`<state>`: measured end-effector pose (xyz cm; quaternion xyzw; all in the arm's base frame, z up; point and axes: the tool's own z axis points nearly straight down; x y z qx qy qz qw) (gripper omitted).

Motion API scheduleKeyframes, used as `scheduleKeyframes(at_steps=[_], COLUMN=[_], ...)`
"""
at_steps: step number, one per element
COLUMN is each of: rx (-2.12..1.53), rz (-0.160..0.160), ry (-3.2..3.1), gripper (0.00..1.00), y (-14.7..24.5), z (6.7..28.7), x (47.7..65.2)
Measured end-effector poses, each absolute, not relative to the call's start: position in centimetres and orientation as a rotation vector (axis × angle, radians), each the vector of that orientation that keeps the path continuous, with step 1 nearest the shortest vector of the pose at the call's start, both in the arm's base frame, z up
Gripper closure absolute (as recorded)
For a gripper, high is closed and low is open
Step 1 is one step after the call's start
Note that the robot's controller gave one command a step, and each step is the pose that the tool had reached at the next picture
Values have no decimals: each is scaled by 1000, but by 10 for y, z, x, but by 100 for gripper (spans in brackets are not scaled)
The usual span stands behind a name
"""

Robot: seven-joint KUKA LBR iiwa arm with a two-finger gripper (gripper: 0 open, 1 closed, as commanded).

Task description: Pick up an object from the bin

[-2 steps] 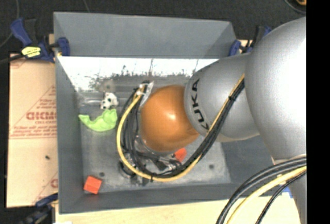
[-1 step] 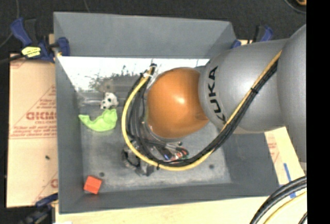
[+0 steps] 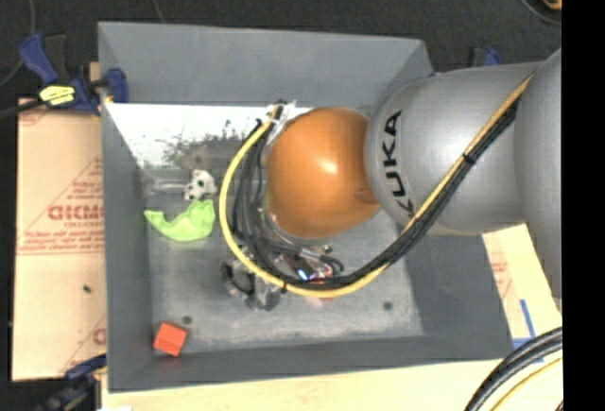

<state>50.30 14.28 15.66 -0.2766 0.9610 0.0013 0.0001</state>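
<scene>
My gripper (image 3: 251, 286) reaches down near the bin floor in the front middle, below the orange cover; only its dark body and finger ends show. A small dark thing lies at its tips, too hidden to identify. A lime green curved piece (image 3: 183, 225) lies to the left of the gripper, with a small white figure (image 3: 199, 184) just behind it. A small orange-red cube (image 3: 169, 340) sits in the bin's front left corner, apart from the gripper.
The arm and its orange cover hang over the bin's middle and right, hiding the floor under them. Bin walls rise close on all sides. Bare floor shows between the green piece and the cube.
</scene>
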Motion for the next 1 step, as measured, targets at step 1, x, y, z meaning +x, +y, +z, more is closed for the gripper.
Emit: scheduleKeyframes(at_steps=[1], rx=[-897], rz=[4], ry=[3007], gripper=[100], y=[140], z=[218], x=[504])
